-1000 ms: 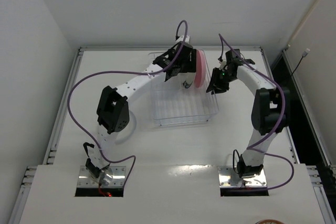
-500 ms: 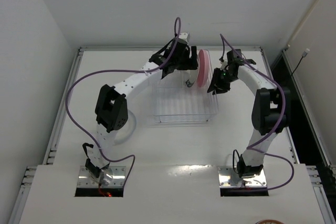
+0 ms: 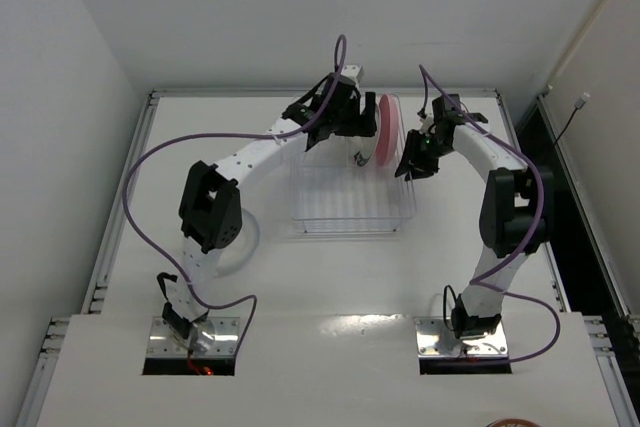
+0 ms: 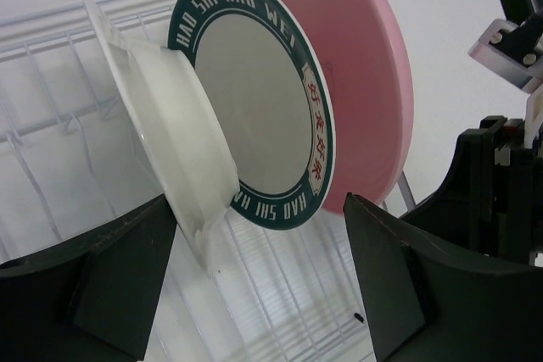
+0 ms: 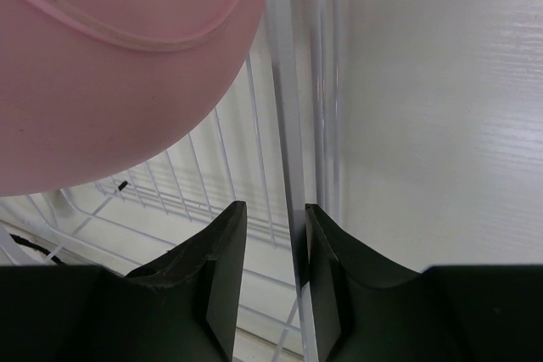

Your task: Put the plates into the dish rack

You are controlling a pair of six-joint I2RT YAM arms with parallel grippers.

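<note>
far left on the table (image 3: pixel 330 287), a faint ring (image 3: pixel 248 239) may be a clear plate; we cannot tell. next, the left gripper (image 4: pixel 254 294) hangs with its jaws spread wide and empty, just short of the plates. these stand on edge in the rack (image 4: pixel 51 82), leaning one way and packed close: a glassy plate (image 4: pixel 182 158) on the left, a teal-rimmed plate (image 4: pixel 254 116) in the middle, a pink plate (image 4: pixel 373 65) on the right, each overlapping the next. on the right, the right gripper (image 5: pixel 276 269) is partly open around the rack's outer rim wire, steadying it, we judge

we take the plates to be stiff, smooth and slippery, fairly heavy and breakable, the glassy one most of all. the rim is the place to pinch, one finger on each face, and a plate should go down between the prongs gently so it does not knock its neighbour

we count three plates loaded, perhaps a fourth outside, one rack, two grippers
</note>
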